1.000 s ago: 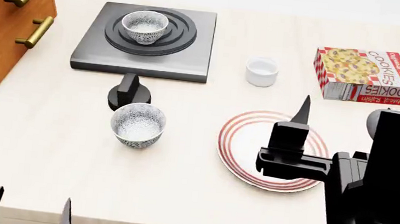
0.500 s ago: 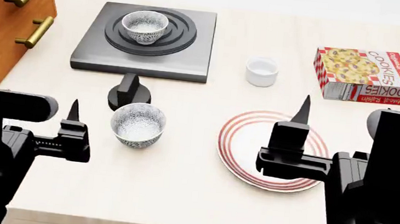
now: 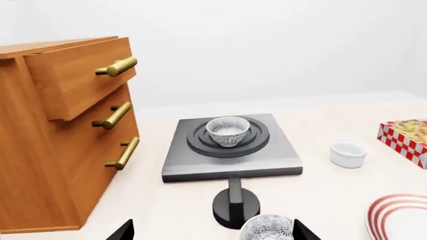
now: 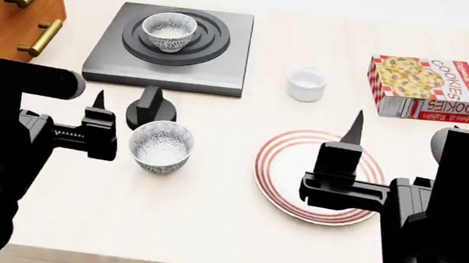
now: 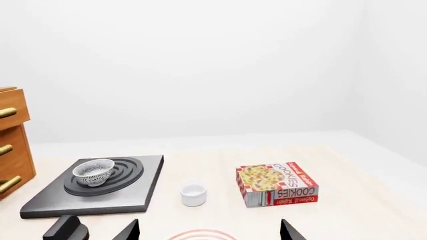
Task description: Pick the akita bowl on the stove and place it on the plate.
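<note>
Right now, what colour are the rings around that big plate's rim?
Thin red concentric stripes on a white plate, clearest in the head view.

Head looks down; wrists low, forward; all share stove [image 4: 172, 48].

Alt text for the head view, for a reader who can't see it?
A speckled bowl sits on the stove; a second alike bowl stands on the table beside the left gripper. The right gripper hangs over the striped plate; a cup, cookie box and drawers surround them.
</note>
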You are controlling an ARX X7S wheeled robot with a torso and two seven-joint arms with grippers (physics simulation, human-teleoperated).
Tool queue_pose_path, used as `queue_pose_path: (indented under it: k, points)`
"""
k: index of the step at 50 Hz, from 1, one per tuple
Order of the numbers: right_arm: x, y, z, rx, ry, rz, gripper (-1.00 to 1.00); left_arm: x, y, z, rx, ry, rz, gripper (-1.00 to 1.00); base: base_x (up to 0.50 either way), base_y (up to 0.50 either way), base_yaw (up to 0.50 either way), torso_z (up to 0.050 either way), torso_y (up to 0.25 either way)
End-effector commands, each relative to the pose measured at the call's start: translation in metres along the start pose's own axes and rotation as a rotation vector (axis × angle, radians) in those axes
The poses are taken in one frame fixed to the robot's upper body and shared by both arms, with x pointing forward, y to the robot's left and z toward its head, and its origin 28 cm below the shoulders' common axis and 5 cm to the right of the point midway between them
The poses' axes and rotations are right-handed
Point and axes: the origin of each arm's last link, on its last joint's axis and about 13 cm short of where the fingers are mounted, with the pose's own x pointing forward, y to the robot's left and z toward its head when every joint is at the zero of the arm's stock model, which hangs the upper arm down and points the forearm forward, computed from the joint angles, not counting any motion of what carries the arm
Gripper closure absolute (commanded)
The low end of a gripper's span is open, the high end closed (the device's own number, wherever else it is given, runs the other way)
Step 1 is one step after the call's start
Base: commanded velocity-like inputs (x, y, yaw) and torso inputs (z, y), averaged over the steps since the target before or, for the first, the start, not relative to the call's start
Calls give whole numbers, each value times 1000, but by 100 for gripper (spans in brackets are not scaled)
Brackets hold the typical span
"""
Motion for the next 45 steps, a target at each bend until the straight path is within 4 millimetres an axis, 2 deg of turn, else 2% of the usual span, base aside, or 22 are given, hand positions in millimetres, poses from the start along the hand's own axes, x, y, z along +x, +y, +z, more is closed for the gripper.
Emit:
queue_pose_path:
  k: [1,33,45]
  points:
    - [0,0,0,3,0,-1,-100,2,0,2,8,6,-3,-100,0,-133,0,0,0]
    - [-1,-1,1,8,0,-3,-100,2,1,6,16,-8,-6,-100,-5,-334,0,0,0]
    - [0,-1,0,12,-1,-5,-100,2,1,6,20,-7,-8,-100,-1,-38,0,0,0]
